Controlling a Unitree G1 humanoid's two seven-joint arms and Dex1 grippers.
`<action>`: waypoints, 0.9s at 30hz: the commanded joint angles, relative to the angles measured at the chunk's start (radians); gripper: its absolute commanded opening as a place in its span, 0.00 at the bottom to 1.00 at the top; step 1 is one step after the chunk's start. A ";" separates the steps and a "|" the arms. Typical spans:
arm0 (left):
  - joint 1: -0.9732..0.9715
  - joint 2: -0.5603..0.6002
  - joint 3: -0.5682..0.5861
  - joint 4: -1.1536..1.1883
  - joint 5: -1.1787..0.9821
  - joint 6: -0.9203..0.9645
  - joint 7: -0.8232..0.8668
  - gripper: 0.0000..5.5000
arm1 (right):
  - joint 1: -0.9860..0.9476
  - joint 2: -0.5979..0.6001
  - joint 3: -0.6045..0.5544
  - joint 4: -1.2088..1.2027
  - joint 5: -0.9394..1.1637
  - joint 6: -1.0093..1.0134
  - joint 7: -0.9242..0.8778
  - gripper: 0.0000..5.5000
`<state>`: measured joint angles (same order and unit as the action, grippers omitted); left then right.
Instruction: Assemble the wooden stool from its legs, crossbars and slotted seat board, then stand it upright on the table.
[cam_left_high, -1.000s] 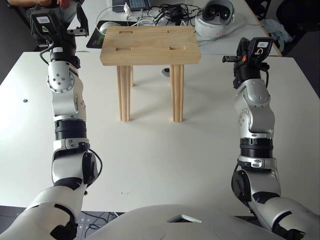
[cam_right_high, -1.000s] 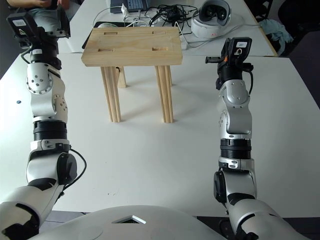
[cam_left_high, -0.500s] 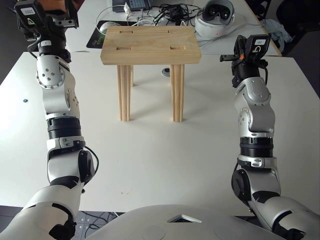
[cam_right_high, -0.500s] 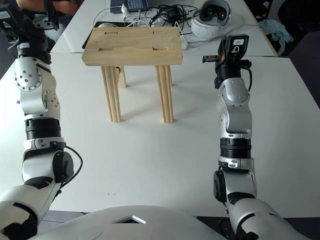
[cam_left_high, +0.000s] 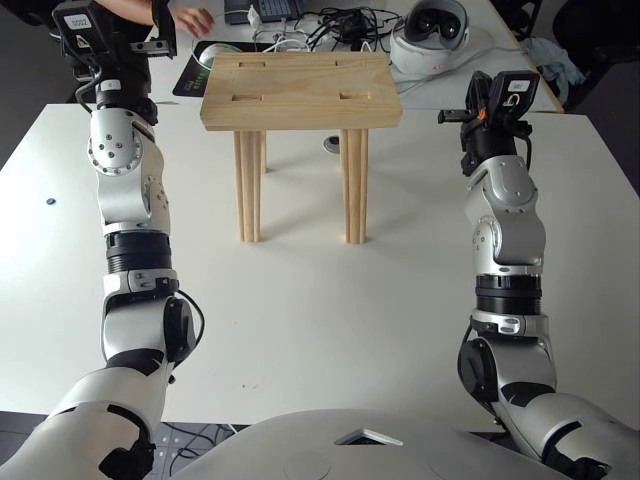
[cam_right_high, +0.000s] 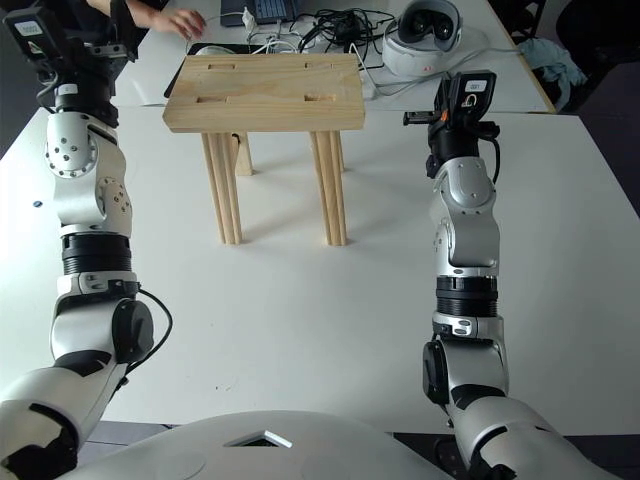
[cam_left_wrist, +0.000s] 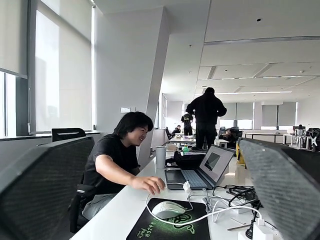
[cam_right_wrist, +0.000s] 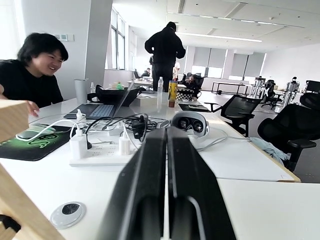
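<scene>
The right gripper (cam_right_wrist: 166, 200) had its two dark fingers (cam_right_wrist: 142, 200) pressed together with only a hairline between them, and nothing was held in them. It was raised off the table (cam_left_high: 300, 330), level with the seat, and pointed toward the back of the room. The left gripper (cam_left_high: 150, 45) was spread wide, with one finger (cam_left_wrist: 35, 195) at each edge of its wrist view. It was also empty and sat higher, over the far left corner of the table.

Between the two arms stood the wooden stool (cam_left_high: 300, 110), upright on its legs (cam_left_high: 248, 185) near the back of the table and touched by neither gripper. The slotted seat board (cam_left_high: 300, 85) lay flat on top with its slots facing up. Its long axis ran across the robot from left to right, so each short end faced one arm. The right gripper hung just off the right end, and a corner of the board showed beside it in its wrist view. The left gripper was off the left end, farther back and higher, so the right arm looked slightly better placed to reach the stool. The crossbars were probably under the seat, but I could not make them out.

As I judged it, the assembly was finished and any coming move would only be to draw the arms clear.
</scene>
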<state>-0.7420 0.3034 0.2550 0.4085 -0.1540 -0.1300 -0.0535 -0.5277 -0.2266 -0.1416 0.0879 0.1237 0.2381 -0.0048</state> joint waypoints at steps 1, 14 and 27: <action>-0.020 0.011 -0.004 0.025 0.008 -0.007 -0.006 0.98 | -0.024 0.008 0.001 0.029 -0.015 -0.023 0.000 0.00; -0.014 0.009 -0.004 0.045 0.008 -0.033 -0.014 0.98 | -0.042 0.016 0.018 0.083 -0.044 -0.077 0.012 0.00; -0.027 0.025 0.002 0.071 0.012 -0.046 -0.023 0.98 | -0.048 0.016 0.019 0.093 -0.055 -0.089 0.007 0.00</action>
<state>-0.7432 0.3134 0.2556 0.4674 -0.1472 -0.1703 -0.0745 -0.5445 -0.2115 -0.1263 0.1708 0.0814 0.1536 0.0012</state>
